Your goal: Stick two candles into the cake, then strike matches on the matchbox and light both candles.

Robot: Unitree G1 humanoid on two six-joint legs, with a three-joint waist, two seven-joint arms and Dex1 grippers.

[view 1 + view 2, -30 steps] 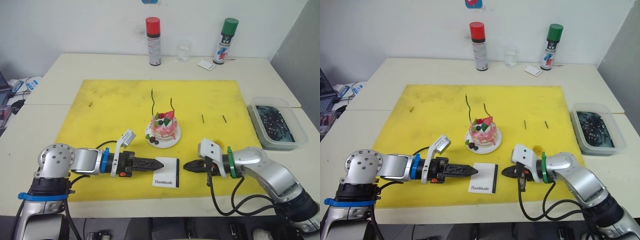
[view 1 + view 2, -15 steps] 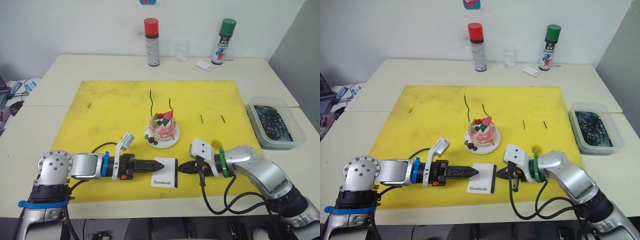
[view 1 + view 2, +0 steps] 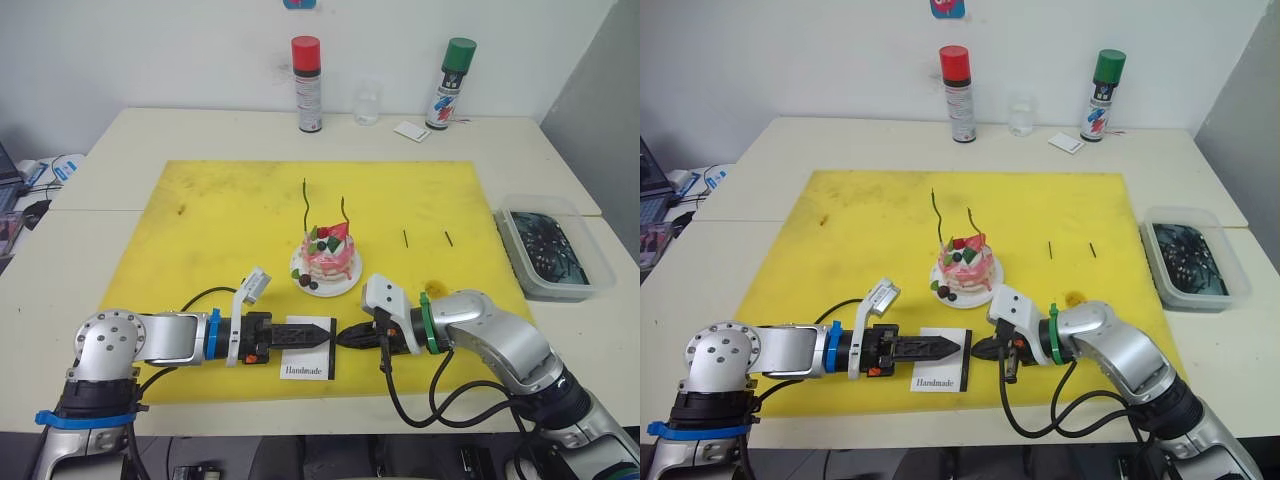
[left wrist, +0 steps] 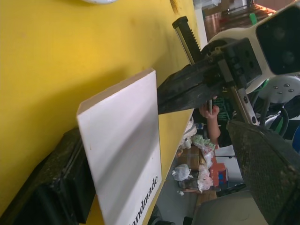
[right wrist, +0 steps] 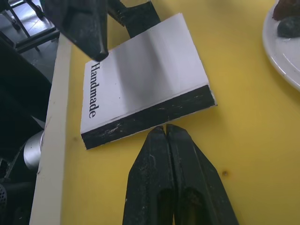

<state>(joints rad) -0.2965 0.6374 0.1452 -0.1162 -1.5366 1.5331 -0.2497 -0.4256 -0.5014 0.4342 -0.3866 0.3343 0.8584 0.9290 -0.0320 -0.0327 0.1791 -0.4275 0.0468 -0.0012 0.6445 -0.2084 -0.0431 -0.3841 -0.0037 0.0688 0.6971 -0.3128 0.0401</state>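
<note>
The cake (image 3: 326,262) sits on its little plate mid-mat, with both thin candles standing in it. Two short dark matches (image 3: 404,238) (image 3: 448,238) lie on the mat to its right. The white "Handmade" matchbox (image 3: 306,356) lies in front of the cake. My left gripper (image 3: 328,333) is open and straddles the box, one finger against its side. My right gripper (image 5: 166,129) is shut and empty, with its tips at the box's black striking strip (image 5: 154,119).
A yellow mat (image 3: 220,210) covers the table's middle. Red-capped (image 3: 307,70) and green-capped (image 3: 447,68) spray cans, a clear glass (image 3: 367,103) and a small white card (image 3: 411,130) stand at the back. A clear container (image 3: 553,250) of dark items sits at the right.
My right gripper has moved left and pushed the matchbox left, in between my left gripper's fingers. The left arm has barely moved.
</note>
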